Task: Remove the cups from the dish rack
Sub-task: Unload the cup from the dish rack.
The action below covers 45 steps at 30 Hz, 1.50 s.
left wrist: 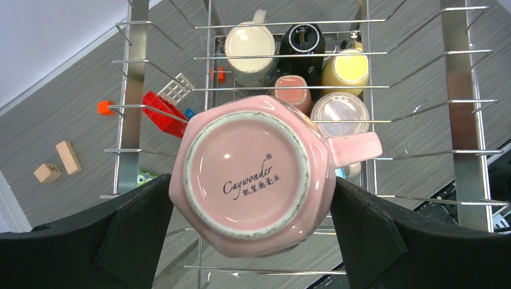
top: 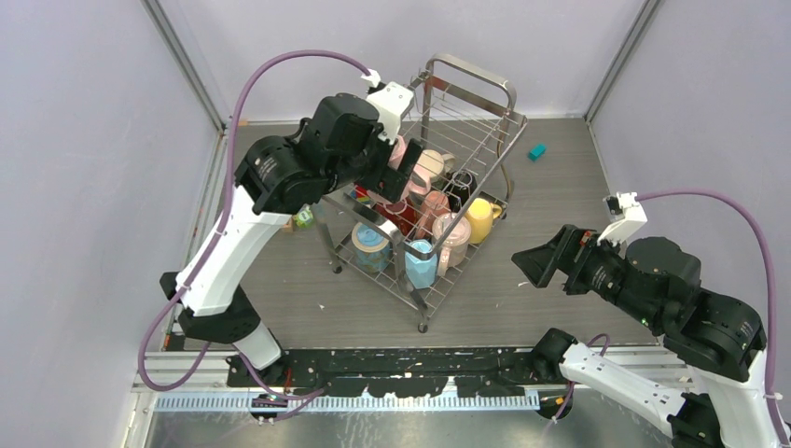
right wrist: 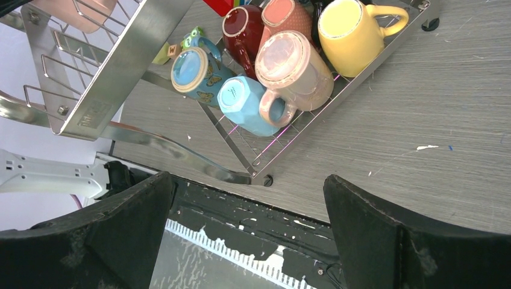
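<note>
A pink mug [left wrist: 253, 174] sits bottom-up toward the left wrist camera, handle to the right, with my left gripper [left wrist: 250, 192] open around it and one finger on each side. In the top view that mug [top: 401, 149] is level with the upper left side of the dish rack [top: 508, 121]. The rack still holds several cups: a yellow cup [right wrist: 352, 33], a light blue cup [right wrist: 244, 105], a pale pink cup [right wrist: 295, 69], a dark red cup [right wrist: 241, 30] and a blue patterned cup [right wrist: 193, 69]. My right gripper [top: 527, 264] stands open and empty to the right of the rack, near the table's front edge.
A teal block [top: 536, 151] lies on the table beyond the rack's right side. Two wooden blocks [left wrist: 60, 162] and an orange block [left wrist: 105, 108] lie left of the rack. A red toy piece [left wrist: 163, 111] sits inside it. Grey walls enclose the table.
</note>
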Each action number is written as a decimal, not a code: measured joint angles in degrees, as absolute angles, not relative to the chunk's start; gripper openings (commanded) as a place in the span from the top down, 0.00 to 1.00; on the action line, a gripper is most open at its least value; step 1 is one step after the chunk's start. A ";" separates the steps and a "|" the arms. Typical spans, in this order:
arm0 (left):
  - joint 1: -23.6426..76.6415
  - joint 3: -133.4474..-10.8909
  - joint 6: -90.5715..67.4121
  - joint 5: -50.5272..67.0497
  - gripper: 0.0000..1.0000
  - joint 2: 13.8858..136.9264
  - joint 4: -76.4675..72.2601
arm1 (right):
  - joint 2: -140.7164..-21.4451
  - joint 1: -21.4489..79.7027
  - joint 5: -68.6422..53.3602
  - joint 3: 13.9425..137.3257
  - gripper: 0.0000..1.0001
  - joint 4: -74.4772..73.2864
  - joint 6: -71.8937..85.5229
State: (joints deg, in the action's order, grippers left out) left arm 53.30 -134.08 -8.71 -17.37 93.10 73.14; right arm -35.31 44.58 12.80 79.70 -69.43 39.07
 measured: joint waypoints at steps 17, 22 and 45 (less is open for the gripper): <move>51.75 -131.94 -7.84 -14.22 0.06 93.51 71.13 | -35.40 44.58 11.46 79.70 0.00 -69.43 38.89; 51.18 -131.24 -8.75 -12.95 0.23 93.51 70.22 | -35.40 44.58 11.35 79.68 0.00 -69.43 38.89; 50.85 -134.61 -15.11 -12.21 1.00 92.77 68.86 | -39.24 44.58 11.09 81.78 0.00 -62.13 38.65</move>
State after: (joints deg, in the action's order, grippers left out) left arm 50.85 -134.61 -15.11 -12.21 92.77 68.86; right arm -39.24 44.58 11.09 81.78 -62.13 38.65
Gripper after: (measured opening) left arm 0.798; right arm 0.996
